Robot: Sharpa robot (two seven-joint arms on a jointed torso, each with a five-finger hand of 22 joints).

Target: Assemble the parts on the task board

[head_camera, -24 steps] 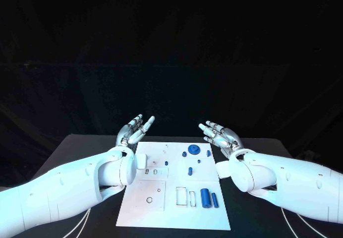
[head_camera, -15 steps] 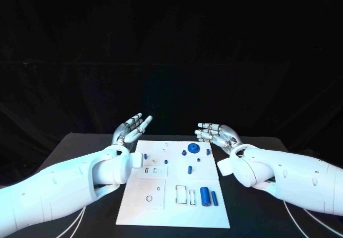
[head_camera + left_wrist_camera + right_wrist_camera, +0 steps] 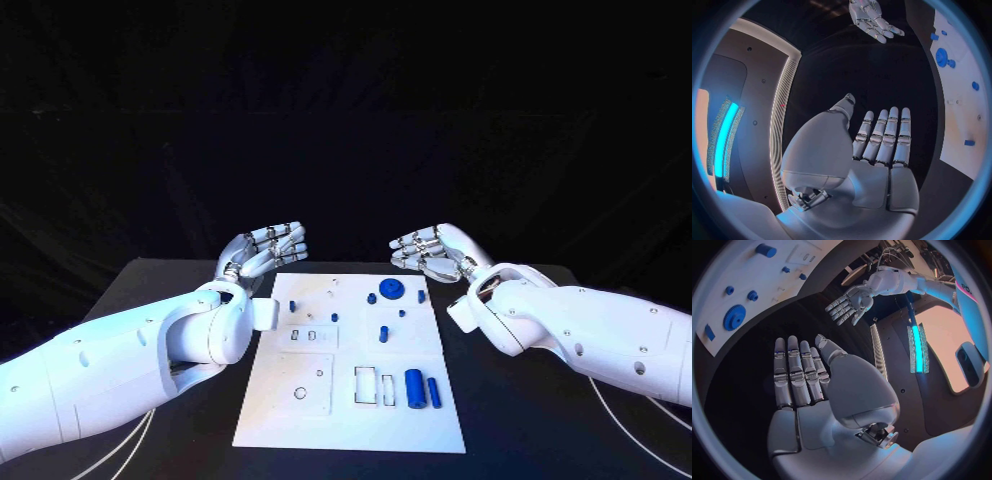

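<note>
Between my two hands lies the task board [image 3: 351, 400], flat on the black worktop [image 3: 534, 420], its far edge just below both sets of fingertips. My left hand [image 3: 260, 250] hovers off the board's far left corner, fingers half curled, side by side, holding nothing; my right hand [image 3: 433, 250] hovers off the far right corner, equally empty, fingers lightly curled in the head view. I judge no part has been picked yet, so this is the approach before a first grasp. The next move calls for one hand to come down over a loose piece, likely the gear [image 3: 391, 290], nearest my right hand. I count one gear, two long blue cylinders [image 3: 415, 389] lying side by side nearer me, and roughly seven small blue pegs [image 3: 384, 334] scattered between.
</note>
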